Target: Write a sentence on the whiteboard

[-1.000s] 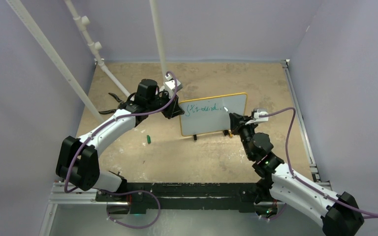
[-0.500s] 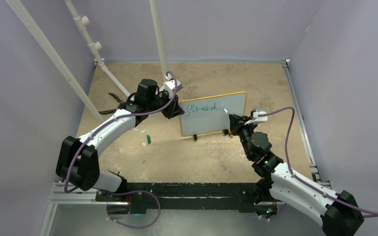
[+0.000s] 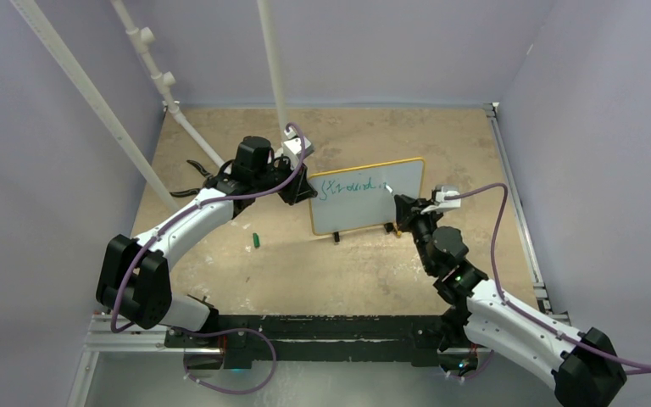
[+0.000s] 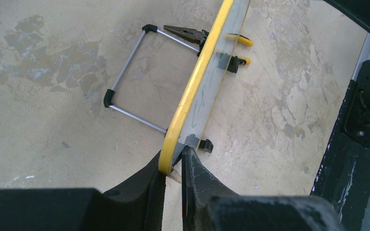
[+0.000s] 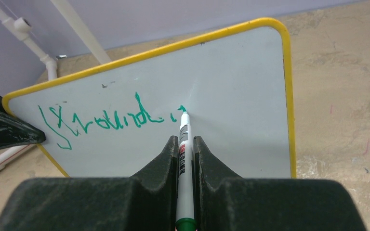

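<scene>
The whiteboard (image 3: 373,210), white with a yellow frame, stands upright mid-table on black feet. My left gripper (image 3: 303,188) is shut on its left edge; in the left wrist view the fingers (image 4: 173,166) pinch the yellow frame (image 4: 192,91). My right gripper (image 3: 400,208) is shut on a green marker (image 5: 184,159). The marker tip touches the board (image 5: 231,110) just right of the sentence (image 5: 101,120), one line of green scrawl across the upper left, also seen from above (image 3: 349,186).
A green marker cap (image 3: 255,241) lies on the table left of the board. Pliers (image 4: 185,32) and a metal wire stand (image 4: 130,77) sit behind the board. White pipes (image 3: 273,64) rise at the back left.
The right gripper kept the marker at the end of the line. The left arm and the board have not moved.
</scene>
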`<action>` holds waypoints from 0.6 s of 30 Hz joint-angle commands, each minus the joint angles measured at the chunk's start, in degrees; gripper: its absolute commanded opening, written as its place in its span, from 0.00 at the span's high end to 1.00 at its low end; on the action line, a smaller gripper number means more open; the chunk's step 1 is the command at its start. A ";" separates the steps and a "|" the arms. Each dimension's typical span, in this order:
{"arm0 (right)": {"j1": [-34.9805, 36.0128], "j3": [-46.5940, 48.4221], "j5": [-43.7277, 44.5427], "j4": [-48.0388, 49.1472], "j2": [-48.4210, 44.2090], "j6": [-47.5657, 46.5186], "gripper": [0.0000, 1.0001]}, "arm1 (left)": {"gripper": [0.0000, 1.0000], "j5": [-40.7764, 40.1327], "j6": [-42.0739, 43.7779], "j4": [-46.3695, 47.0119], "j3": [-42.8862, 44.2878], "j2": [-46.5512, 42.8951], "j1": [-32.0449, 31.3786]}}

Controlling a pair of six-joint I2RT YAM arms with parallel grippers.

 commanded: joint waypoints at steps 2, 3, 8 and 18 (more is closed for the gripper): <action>-0.20 3.13 1.61 4.26 -0.82 -1.98 1.00 | 1.00 -4.78 2.19 -1.00 1.66 0.27 0.97; -0.20 3.13 1.77 4.28 -0.80 -1.98 1.00 | 1.00 -4.72 2.21 -1.00 1.66 0.27 0.97; -0.20 2.97 2.90 3.17 -0.31 -1.38 1.00 | 1.00 -4.78 2.26 -1.00 1.66 0.27 0.97; -0.24 2.32 4.65 0.31 -0.87 0.52 1.00 | 1.00 -4.68 2.29 -1.09 1.73 0.23 0.97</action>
